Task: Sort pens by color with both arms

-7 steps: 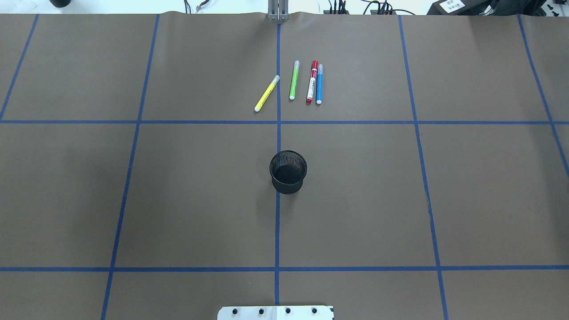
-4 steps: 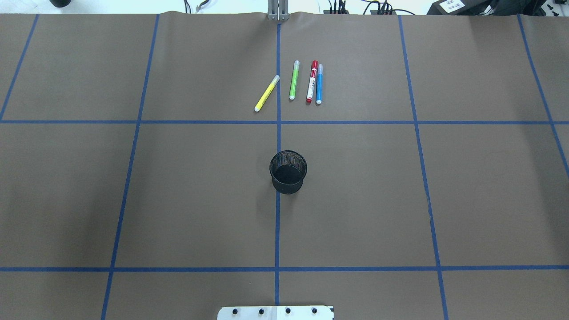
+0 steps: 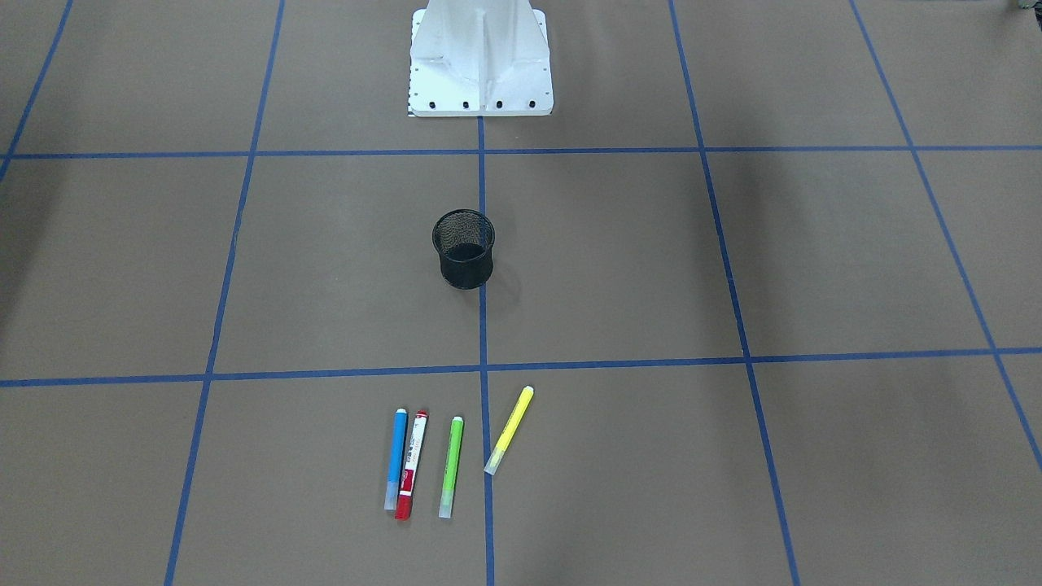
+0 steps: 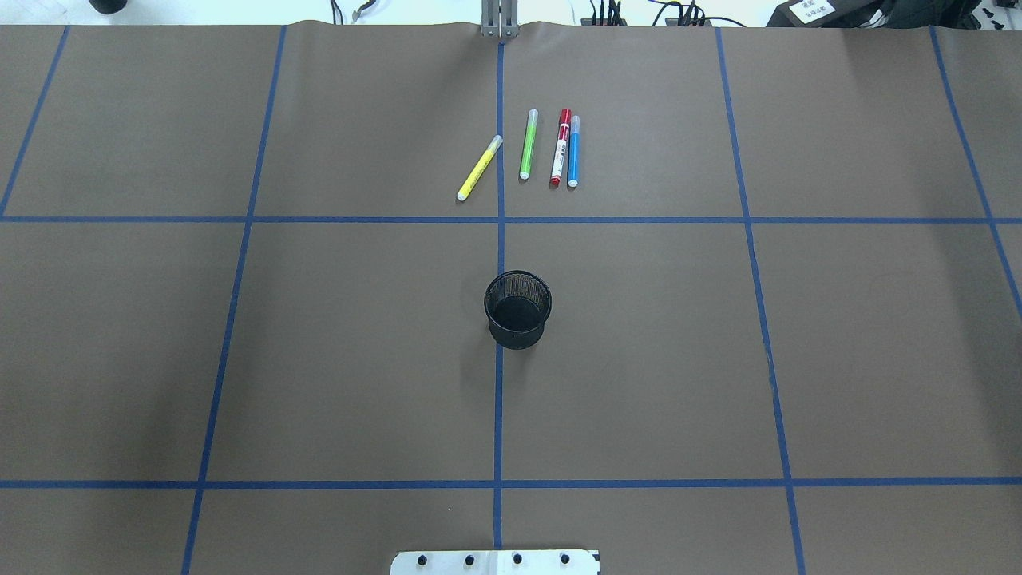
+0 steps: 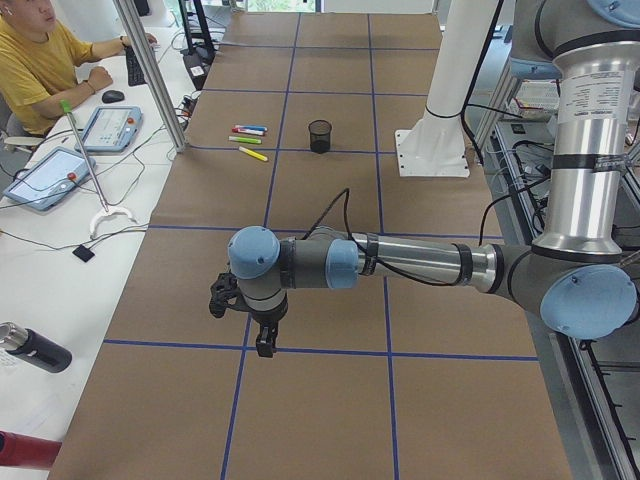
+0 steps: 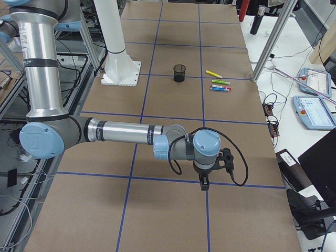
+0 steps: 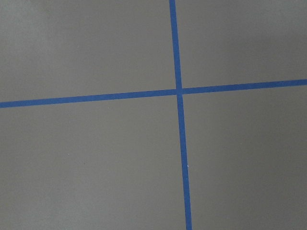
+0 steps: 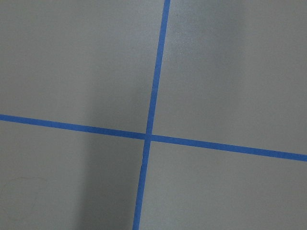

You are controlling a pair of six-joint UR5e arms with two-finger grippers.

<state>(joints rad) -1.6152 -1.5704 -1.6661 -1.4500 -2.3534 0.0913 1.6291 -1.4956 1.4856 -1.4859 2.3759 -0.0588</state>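
Four pens lie side by side on the brown table at the far middle: yellow (image 4: 479,168), lime green (image 4: 528,144), white with red ends (image 4: 561,148) and blue (image 4: 573,152). The front view shows them as blue (image 3: 396,457), red-ended (image 3: 412,464), green (image 3: 451,466) and yellow (image 3: 510,429). My left gripper (image 5: 263,343) shows only in the left side view, well above the table's left end, far from the pens. My right gripper (image 6: 203,182) shows only in the right side view, over the right end. I cannot tell whether either is open or shut.
A black mesh cup (image 4: 518,308) stands upright at the table's middle, between the pens and the white pedestal base (image 3: 480,57). Blue tape lines (image 7: 178,91) cross the table. An operator (image 5: 40,60) sits with tablets beyond the far edge.
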